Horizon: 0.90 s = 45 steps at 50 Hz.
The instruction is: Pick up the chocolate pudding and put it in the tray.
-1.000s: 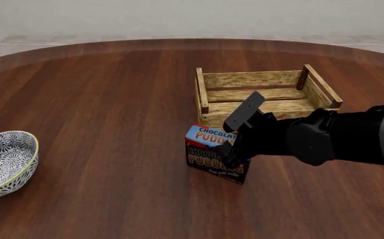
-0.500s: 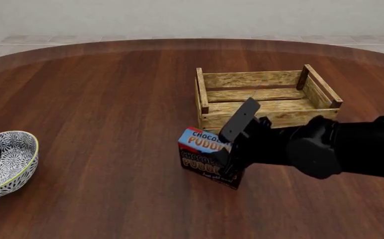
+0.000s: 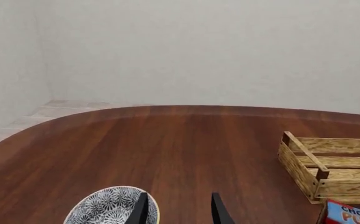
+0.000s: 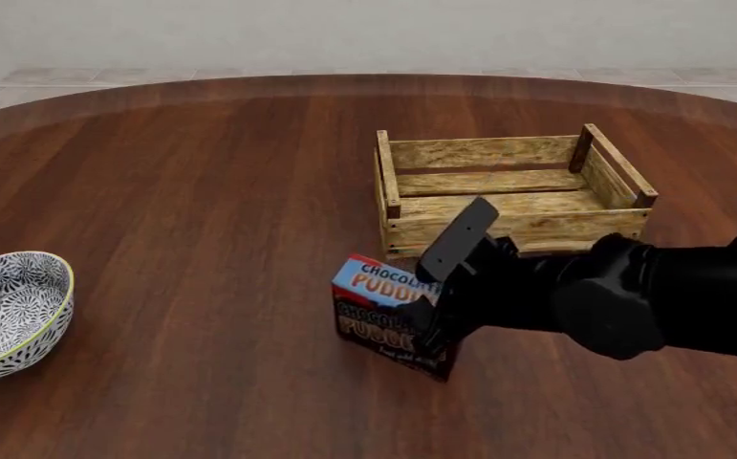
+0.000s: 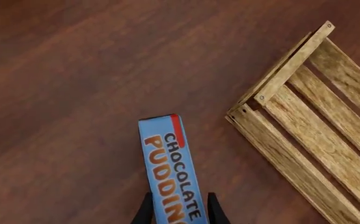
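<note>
While the right claw is kept closed on the pudding box, the box is seen shifted a little to the left and toward the camera compared with a second ago, and slightly tilted — so it is judged to be in the grip, but not yet carried toward the crate. It is just beside the crate's near wall. Nothing is seen inside the crate — nor in the patterned bowl. The left claw is held open by the bowl.

Patterned bowl on round wooden table.
</note>
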Available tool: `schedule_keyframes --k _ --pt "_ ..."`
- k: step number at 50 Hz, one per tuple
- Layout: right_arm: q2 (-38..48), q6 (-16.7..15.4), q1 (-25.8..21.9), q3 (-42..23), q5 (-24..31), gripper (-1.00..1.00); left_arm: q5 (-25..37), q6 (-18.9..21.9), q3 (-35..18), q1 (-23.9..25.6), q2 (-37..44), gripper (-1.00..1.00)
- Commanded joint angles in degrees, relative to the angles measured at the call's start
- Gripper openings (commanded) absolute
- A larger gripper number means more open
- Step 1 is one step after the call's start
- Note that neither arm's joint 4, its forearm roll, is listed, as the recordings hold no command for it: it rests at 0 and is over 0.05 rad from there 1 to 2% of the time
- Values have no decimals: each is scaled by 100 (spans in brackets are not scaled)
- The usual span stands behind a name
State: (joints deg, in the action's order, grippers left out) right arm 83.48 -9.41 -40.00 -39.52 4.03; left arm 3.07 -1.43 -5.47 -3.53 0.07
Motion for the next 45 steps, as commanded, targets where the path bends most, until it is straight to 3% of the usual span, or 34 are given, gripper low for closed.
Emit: schedule_keyframes --k 1,7,23,45 --pt "73 463 115 -230 118 -100 162 6 -166 15 0 100" --pt "-415 792 -72 -124 96 -100 152 6 -162 22 0 100" --pt "-758 731 -116 -159 260 -100 -300 -9 274 40 3 100" --pt "-1179 657 -135 -531 775 -100 -274 -39 231 48 -1 100"
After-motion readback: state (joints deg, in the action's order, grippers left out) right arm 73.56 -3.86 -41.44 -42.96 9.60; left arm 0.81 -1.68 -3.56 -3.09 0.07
